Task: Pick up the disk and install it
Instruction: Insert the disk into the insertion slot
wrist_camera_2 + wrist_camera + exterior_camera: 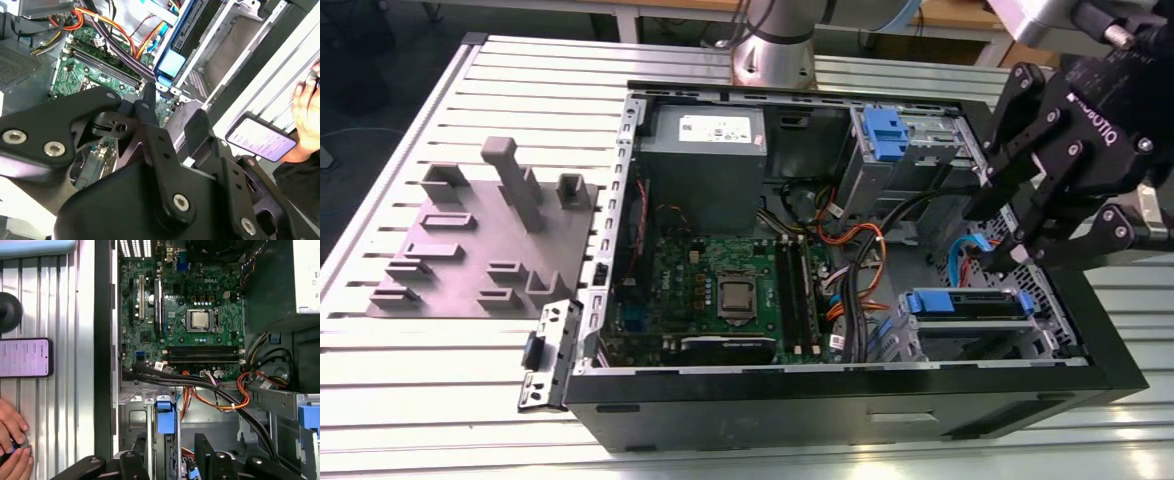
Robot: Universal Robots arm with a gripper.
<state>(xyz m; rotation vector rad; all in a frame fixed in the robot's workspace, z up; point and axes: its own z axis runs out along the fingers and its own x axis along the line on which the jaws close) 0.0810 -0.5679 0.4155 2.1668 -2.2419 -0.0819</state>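
Note:
An open computer case [607,300] lies on the slatted table. The disk [967,305] sits edge-on in the lower drive cage at the exterior view's right, its blue carrier [164,417] facing up. My gripper [1003,240] hangs just above that cage, pointing straight down. In both wrist views its black fingers [205,452] stand apart on either side of the blue carrier's line, touching nothing. The gripper [172,450] is open and holds nothing; the carrier [170,65] lies a little beyond the fingertips [200,125].
A fixed blue caddy [883,135] sits in the upper bay beside the grey power supply [704,140]. Orange and black cables [854,245] run between the motherboard [720,290] and the cage. A grey fixture plate [480,240] lies left. A phone [25,357] and a person's hand [12,440] rest beside the case.

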